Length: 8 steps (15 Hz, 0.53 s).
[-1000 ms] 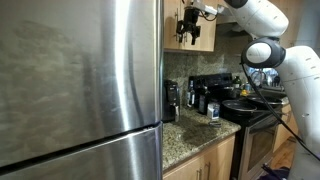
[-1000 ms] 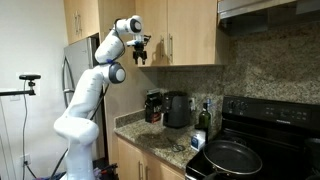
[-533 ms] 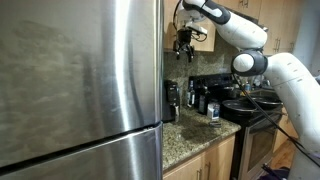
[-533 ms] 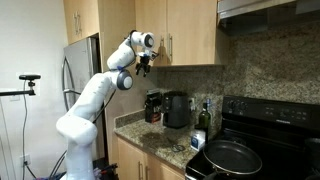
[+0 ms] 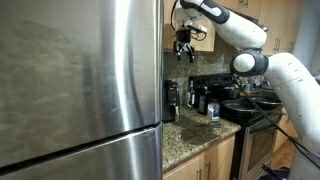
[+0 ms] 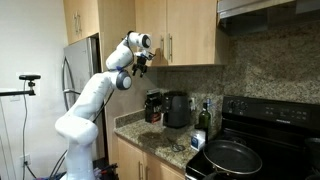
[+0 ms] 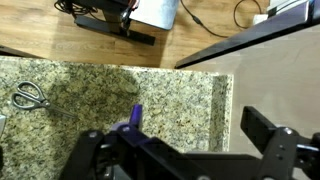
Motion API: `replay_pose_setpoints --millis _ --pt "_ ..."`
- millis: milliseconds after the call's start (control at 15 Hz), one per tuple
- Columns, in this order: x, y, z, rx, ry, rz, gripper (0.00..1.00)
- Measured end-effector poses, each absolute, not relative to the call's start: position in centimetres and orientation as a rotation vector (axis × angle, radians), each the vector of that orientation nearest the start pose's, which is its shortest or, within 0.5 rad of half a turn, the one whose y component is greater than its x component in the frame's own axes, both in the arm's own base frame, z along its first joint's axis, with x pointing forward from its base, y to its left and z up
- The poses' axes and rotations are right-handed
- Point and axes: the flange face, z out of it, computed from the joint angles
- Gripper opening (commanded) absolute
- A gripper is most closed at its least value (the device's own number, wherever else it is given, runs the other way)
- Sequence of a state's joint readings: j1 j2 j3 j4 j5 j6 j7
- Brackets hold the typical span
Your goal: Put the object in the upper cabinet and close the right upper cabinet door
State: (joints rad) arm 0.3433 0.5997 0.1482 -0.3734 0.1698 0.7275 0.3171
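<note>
The upper cabinet (image 6: 152, 15) of light wood hangs above the counter. Both of its doors look shut in an exterior view, the right upper cabinet door (image 6: 192, 30) included. My gripper (image 6: 140, 63) hangs just under the cabinet's lower left corner and points down; it also shows near the cabinet's underside (image 5: 184, 43). In the wrist view the gripper (image 7: 175, 140) is open, with only granite counter (image 7: 120, 85) between its black fingers (image 7: 268, 135). A small purple piece (image 7: 136, 114) sits by the left finger; I cannot tell what it is. The object is not in view.
A steel fridge (image 5: 80, 90) fills one side. On the counter stand a coffee maker (image 6: 178, 108), a dark appliance (image 6: 153, 105) and a bottle (image 6: 203, 118). A pan (image 6: 232, 155) sits on the black stove. Scissors (image 7: 30, 95) lie on the granite, near its edge (image 7: 225, 110).
Over the last second the gripper came down from in front of the cabinet door to just below the cabinet's lower edge. It has stayed open and is still moving.
</note>
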Motion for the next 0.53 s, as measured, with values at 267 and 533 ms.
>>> replay_pose_setpoints --millis 267,533 --pt "55.1 26.9 68.9 -3.135 -0.283 0.216 1.00" --pt "57.0 28.8 67.3 -3.152 -0.191 0.102 1.00"
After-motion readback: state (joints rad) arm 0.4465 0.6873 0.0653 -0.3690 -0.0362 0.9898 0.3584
